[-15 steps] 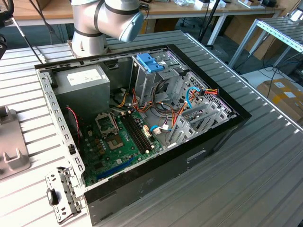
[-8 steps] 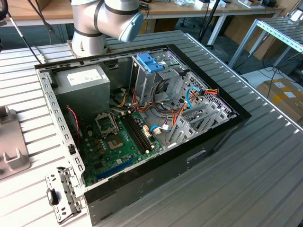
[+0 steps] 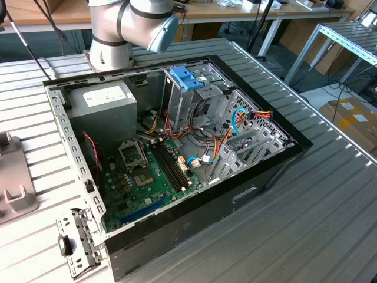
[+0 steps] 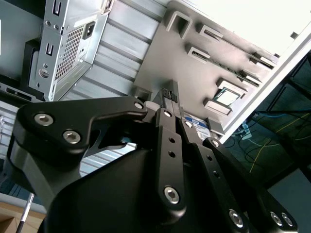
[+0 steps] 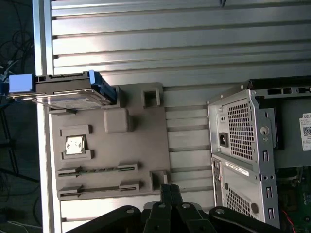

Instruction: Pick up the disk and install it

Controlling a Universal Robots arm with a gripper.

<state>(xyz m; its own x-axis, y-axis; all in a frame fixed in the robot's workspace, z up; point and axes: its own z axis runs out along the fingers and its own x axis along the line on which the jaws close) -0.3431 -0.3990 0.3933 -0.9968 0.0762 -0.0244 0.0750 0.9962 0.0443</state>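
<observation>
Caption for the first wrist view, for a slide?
Shut hand near the grey fixture; blue-framed disk at one fixture corner, PC case alongside.

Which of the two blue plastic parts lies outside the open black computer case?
The dark hard drive in its bright blue carrier, on the grey fixture plate; the light-blue bracket sits inside the case.

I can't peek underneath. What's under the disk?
The disk rests on a corner of the grey holder plate, on the ribbed table. What's directly beneath it is covered.
</observation>
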